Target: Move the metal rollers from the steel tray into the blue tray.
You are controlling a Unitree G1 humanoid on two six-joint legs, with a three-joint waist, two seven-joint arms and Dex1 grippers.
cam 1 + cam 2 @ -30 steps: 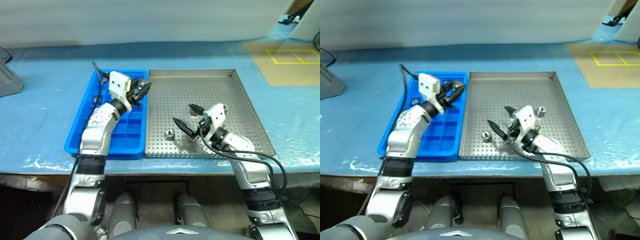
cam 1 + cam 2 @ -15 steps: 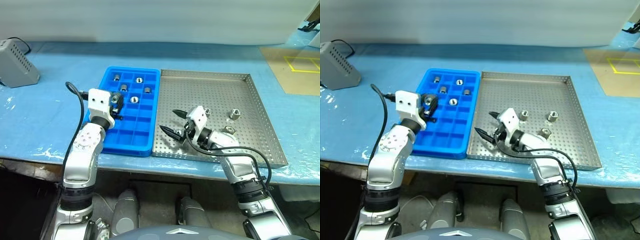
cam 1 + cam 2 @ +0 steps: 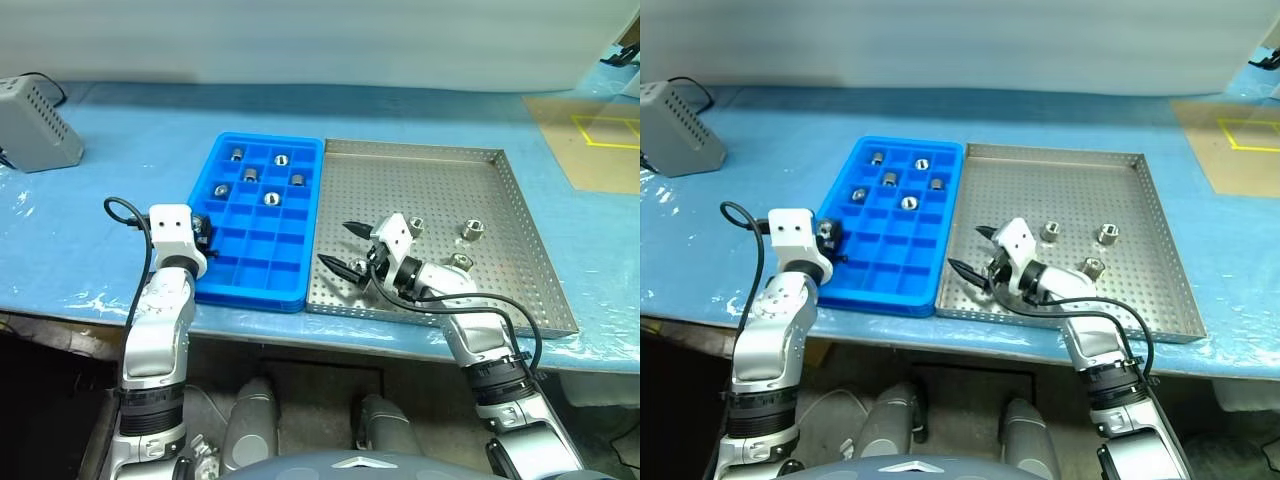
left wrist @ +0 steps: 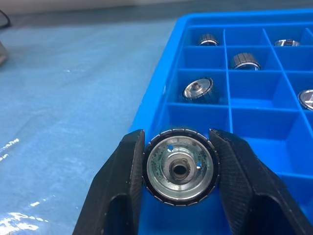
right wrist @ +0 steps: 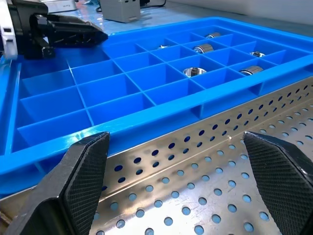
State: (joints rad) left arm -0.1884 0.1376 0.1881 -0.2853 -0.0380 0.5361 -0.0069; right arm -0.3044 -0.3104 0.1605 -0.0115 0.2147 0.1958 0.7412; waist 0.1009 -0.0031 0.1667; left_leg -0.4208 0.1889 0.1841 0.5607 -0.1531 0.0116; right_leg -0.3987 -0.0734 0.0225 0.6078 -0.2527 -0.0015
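— While I look down my left gripper (image 4: 178, 171), what sits between the fingers?
— One roller (image 4: 180, 169): shiny, ribbed rim, centre hole, clamped at the blue tray (image 3: 300, 288)'s near-left edge. I read no writing.
— And my right gripper (image 3: 345, 248)?
— Spread wide, holding nothing, low over the steel tray (image 3: 520, 200); three loose rollers (image 3: 471, 229) lie right of it, six rollers (image 3: 271, 198) in far compartments.

We see two arms clad in silver-grey metallic shells with black joint rings, each carrying a white boxy wrist block. A black cable loops out at about nine o'clock from the left wrist, and another curls along the right forearm. The left gripper (image 4: 179, 169) and right gripper (image 3: 344, 249) have black, tapered fingers (image 5: 80, 183) with fine cross-hatched pads.
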